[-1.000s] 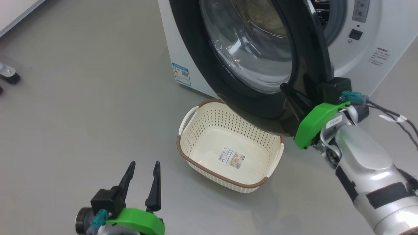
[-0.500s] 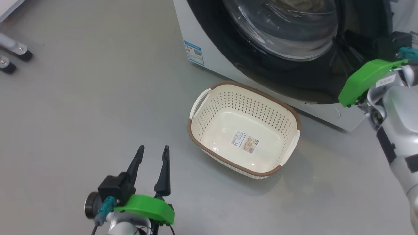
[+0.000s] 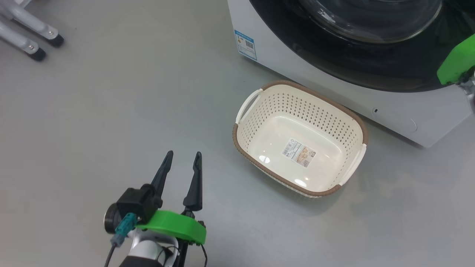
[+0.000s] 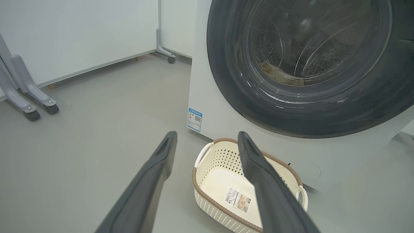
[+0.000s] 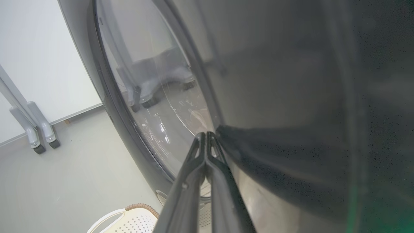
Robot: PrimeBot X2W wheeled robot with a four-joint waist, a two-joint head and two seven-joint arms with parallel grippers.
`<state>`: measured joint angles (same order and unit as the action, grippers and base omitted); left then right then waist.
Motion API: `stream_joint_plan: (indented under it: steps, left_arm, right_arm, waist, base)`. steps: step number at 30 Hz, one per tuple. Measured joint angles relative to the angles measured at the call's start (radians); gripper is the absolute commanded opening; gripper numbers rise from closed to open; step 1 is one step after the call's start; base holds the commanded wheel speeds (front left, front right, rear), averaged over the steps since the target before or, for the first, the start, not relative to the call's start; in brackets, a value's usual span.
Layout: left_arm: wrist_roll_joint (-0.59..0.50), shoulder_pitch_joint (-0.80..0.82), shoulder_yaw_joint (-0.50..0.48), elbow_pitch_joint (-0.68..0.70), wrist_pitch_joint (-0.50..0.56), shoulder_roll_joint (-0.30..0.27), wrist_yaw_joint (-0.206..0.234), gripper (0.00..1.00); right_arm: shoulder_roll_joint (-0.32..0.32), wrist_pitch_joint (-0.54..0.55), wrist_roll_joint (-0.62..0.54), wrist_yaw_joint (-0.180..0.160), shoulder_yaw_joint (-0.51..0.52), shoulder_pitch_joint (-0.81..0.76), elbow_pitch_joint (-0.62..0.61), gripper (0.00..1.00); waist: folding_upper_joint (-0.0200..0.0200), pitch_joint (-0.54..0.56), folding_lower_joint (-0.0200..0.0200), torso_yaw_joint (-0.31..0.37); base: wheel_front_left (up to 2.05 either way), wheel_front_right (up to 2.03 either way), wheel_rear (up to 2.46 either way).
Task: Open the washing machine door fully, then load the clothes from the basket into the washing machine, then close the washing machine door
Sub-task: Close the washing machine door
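The washer (image 3: 285, 66) stands on the grey floor (image 3: 111, 111), its door (image 3: 371, 70) flat against its front (the clothes (image 4: 278, 76), a cream heap, show behind the glass, low in the drum). The basket (image 3: 297, 109) sits on the floor just before the washer, below the door. My left gripper (image 3: 184, 154) hovers near the basket, fingers apart. My right gripper (image 5: 205, 134) has its fingers pressed together against the door's black rim.

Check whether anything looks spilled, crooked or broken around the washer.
Nothing stands out. The basket stands upright and empty on the floor before the washer, whose door looks flush, with clothes showing behind its glass. No spill or damage shows.
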<state>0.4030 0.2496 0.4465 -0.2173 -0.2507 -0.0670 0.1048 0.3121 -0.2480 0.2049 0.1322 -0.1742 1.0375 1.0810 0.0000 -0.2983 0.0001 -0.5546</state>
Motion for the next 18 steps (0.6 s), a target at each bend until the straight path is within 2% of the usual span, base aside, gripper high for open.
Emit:
stream_joint_plan:
  steps: [9, 14, 18]
  left_arm:
    - [-0.024, 0.000, -0.024, -0.007, 0.000, 0.016, -0.016, 1.00]
    - [-0.034, 0.000, -0.028, -0.011, 0.000, 0.018, -0.025, 1.00]
    - [-0.037, 0.000, -0.038, -0.014, 0.000, 0.020, -0.025, 1.00]
  right_arm:
    - [-0.008, 0.000, -0.130, 0.003, 0.145, 0.011, 0.001, 0.00]
    - [-0.036, -0.001, -0.167, 0.003, 0.163, -0.006, -0.039, 0.00]
    - [-0.065, -0.004, -0.169, 0.002, 0.133, -0.045, -0.100, 0.00]
  waist:
    - [0.0000, 0.005, -0.0001, -0.003]
    - [0.0000, 0.011, -0.0001, 0.007]
    - [0.0000, 0.024, -0.0001, 0.021]
  base:
    - [0.00, 0.00, 0.00]
    - [0.00, 0.00, 0.00]
    - [0.00, 0.00, 0.00]
